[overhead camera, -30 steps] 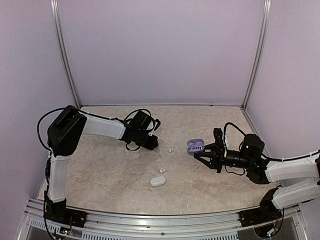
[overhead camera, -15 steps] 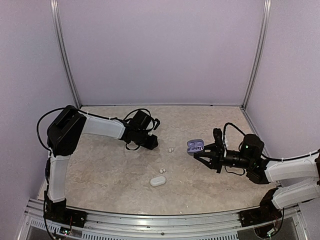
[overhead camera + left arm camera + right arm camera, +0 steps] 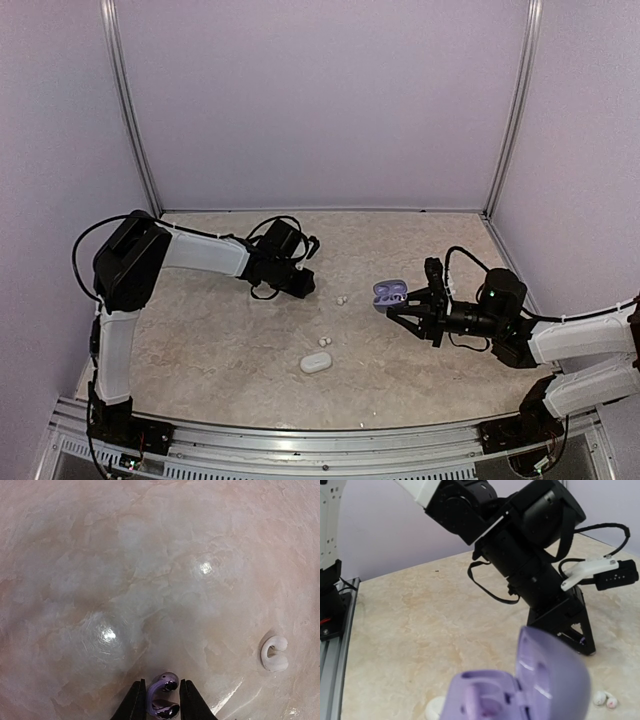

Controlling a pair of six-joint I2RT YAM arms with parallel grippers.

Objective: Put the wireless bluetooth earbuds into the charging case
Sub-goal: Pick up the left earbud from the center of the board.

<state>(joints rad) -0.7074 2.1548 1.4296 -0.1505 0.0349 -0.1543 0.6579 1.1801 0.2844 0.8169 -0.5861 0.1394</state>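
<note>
First, count the items. You have two arms, two cases and three earbuds in view: one dark earbud (image 3: 162, 706) and two cream ones. The far cream earbud (image 3: 342, 299) lies on the surface just right of the left gripper (image 3: 162, 687). The near cream earbud (image 3: 323, 341) lies just beyond the white case (image 3: 315, 363).

Next, note the surroundings. The table (image 3: 220, 350) has a glossy beige marbled top that shows lamp reflections. Plain lilac walls (image 3: 320, 100) enclose it on the left, far and right sides, with metal uprights at the far corners. A metal rail (image 3: 320, 440) runs along the near edge.

Then check the containers. The lavender charging case (image 3: 390, 291) sits right of centre, lid raised, clamped in the right gripper (image 3: 402, 300). Its moulded wells face up; you cannot tell whether a bud sits in them. The white case is closed, so its contents are hidden. It lies near the table's centre, well apart from both grippers.

The left gripper's fingers are open around the dark earbud, one on each side, left of centre. You cannot tell whether that bud touches the surface.
</note>
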